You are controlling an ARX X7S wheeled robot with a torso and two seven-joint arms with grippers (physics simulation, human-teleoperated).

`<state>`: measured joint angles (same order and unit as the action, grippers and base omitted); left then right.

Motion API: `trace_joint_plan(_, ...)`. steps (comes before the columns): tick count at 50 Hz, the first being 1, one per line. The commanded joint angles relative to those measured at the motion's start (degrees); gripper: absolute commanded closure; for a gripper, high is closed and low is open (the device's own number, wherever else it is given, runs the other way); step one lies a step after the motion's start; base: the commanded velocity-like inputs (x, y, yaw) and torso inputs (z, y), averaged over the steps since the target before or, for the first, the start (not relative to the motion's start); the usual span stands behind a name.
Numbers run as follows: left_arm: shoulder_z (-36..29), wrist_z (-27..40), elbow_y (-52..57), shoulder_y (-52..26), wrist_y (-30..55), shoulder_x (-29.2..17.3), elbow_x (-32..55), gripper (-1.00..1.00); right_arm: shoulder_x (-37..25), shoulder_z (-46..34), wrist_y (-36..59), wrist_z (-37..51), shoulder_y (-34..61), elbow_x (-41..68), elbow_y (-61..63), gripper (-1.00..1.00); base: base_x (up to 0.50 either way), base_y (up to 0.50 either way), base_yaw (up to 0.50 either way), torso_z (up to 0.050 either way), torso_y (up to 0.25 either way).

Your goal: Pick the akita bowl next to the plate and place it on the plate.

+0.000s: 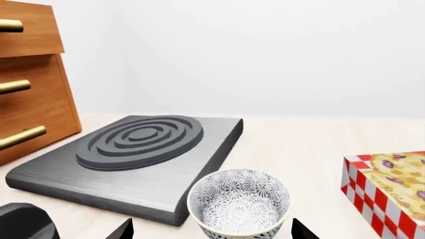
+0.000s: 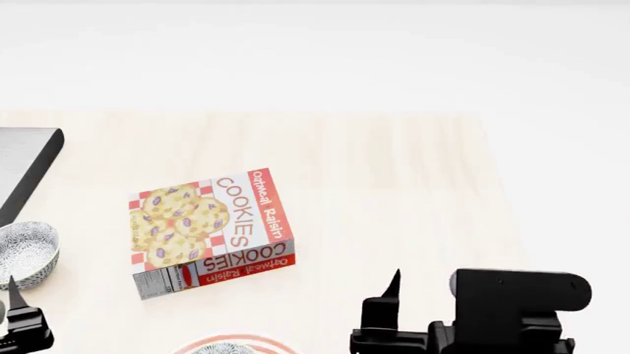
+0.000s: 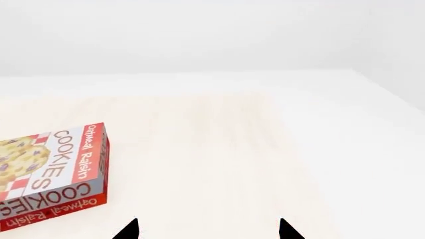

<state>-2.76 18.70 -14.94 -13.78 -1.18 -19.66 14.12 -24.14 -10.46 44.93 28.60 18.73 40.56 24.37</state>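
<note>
An akita bowl (image 1: 240, 201), white with a fine grey-black pattern, stands upright on the pale table beside the hob's front corner. My left gripper (image 1: 212, 232) is open, with a dark fingertip on each side of the bowl and a gap to each. In the head view this bowl (image 2: 26, 251) sits at the far left edge. Only a sliver of the plate (image 2: 258, 342) with its red-pink ring shows at the bottom edge, and a speckled patch lies inside it. My right gripper (image 3: 207, 230) is open over bare table with nothing between its fingers.
A grey hob slab (image 1: 139, 144) with raised rings lies just behind the bowl, and wooden drawers (image 1: 33, 99) with brass handles stand beyond it. A cookie box (image 2: 212, 228) lies flat between the bowl and my right arm. The wooden tabletop ends at the right.
</note>
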Motion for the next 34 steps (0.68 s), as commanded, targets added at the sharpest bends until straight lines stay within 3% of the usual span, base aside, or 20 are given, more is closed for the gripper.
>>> trace_joint_plan(1, -0.03, 0.49, 0.77, 0.27, 0.23, -0.11, -0.02, -1.0, -0.75, 0.01, -6.03, 1.19, -4.46, -5.39, -0.47, -1.0, 0.0, 0.0, 0.0, 0.0, 0.0)
trace_joint_plan(34, 0.01, 0.46, 2.5, 0.79, 1.47, -0.49, 1.43, -1.0, -3.51, 5.41, -7.94, 7.29, -9.08, -7.71, 4.09, -1.0, 0.0, 0.0, 0.0, 0.0, 0.0)
